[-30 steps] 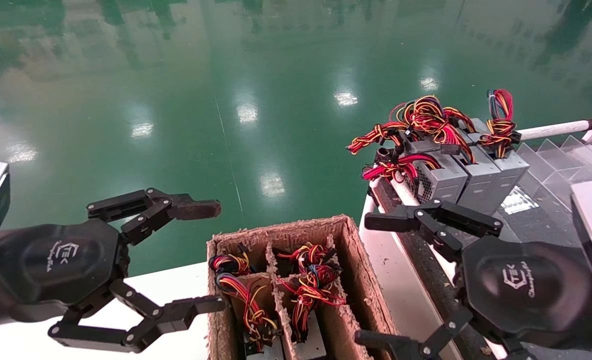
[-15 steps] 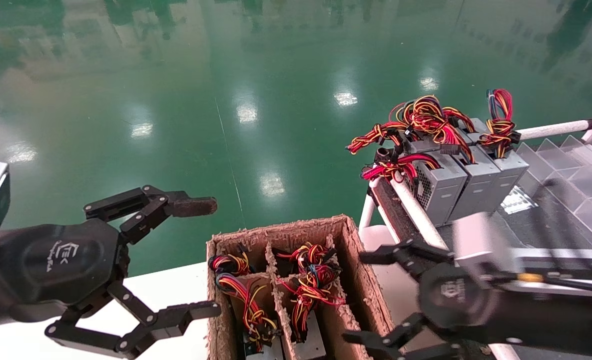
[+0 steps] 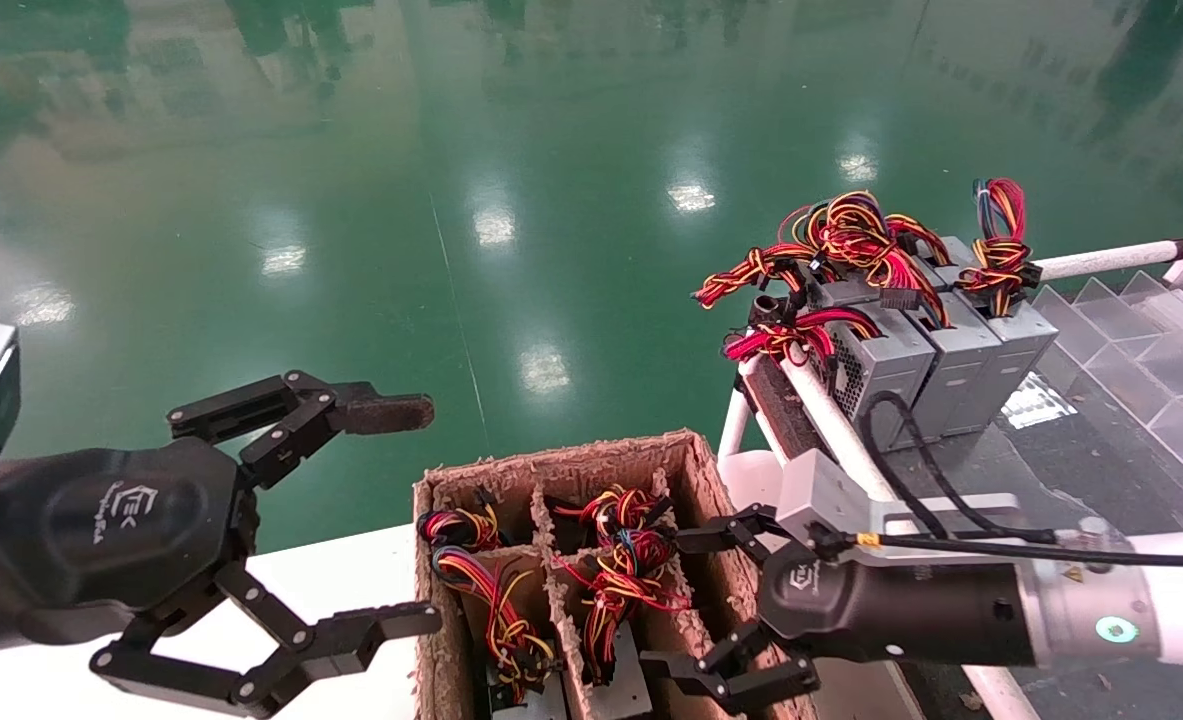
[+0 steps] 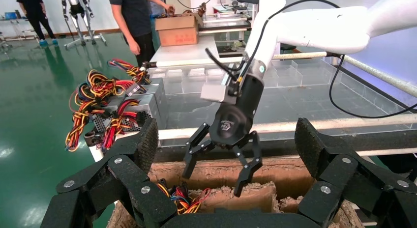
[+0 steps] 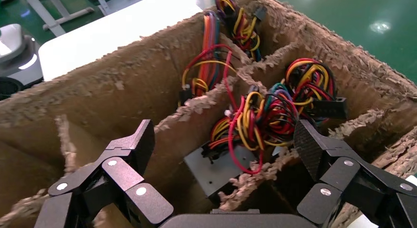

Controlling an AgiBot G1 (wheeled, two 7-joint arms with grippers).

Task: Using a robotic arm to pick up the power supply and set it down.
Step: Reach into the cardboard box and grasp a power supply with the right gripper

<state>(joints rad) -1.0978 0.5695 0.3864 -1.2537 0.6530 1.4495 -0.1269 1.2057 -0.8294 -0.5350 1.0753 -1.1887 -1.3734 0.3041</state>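
Two arms show: the right gripper (image 3: 726, 610), jaws apart, probably targets the power supply (image 5: 223, 166) in the cardboard box (image 3: 551, 465); next, descend and close. The left gripper (image 3: 391, 515) idles open.

Two hands are in view — the left hand (image 3: 351, 520) and the right hand (image 3: 721, 610). One cardboard divider box (image 3: 696, 480) sits on the white surface (image 3: 341, 570). Three grey power supplies (image 3: 951, 360) stand side by side on the rack (image 3: 1101, 260) — each with its own wire bundle. In the box at least three more wire bundles (image 3: 621, 570) show, with one grey power-supply body (image 5: 221, 166) plainly visible beneath them.
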